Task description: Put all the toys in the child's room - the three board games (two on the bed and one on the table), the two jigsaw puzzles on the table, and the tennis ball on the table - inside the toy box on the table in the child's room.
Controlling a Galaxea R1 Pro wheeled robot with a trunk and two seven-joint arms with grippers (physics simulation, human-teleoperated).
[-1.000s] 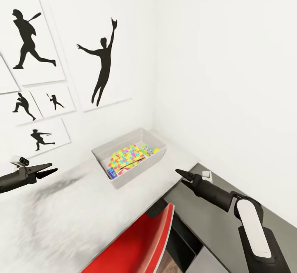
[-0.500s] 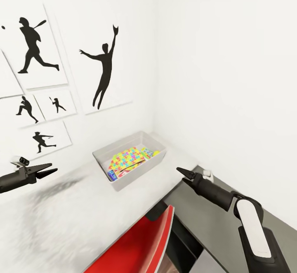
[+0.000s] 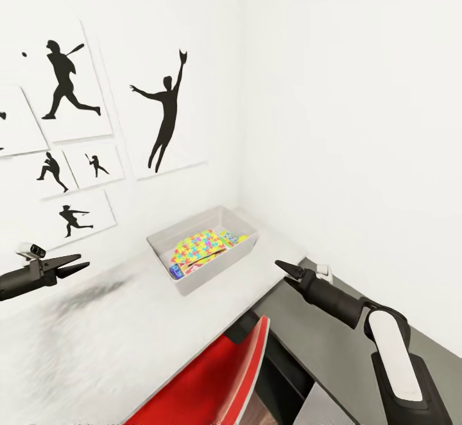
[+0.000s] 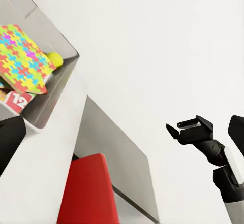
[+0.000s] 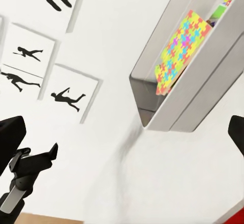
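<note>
One grey toy box (image 3: 204,250) sat just below the middle of the head view, on the light grey surface (image 3: 128,322) near the room's corner. Inside it lay a jigsaw sheet (image 3: 197,247) of yellow, blue, red and green pieces, tilted over a flat game box (image 3: 178,269) whose blue and red edge showed at the tub's near end. One small yellow-green ball (image 3: 243,238) rested at the far end of the tub. Whether a second jigsaw sheet lay under the first could not be told.

The left claw (image 3: 78,263) hung at the left edge of the frame, its two fingers slightly apart and empty. The right claw (image 3: 281,265) pointed toward the tub from the lower right, fingers apart on nothing.

Six black silhouette pictures (image 3: 168,112) hung on the wall at upper left. One red chair back (image 3: 212,377) stood at the bottom centre.
</note>
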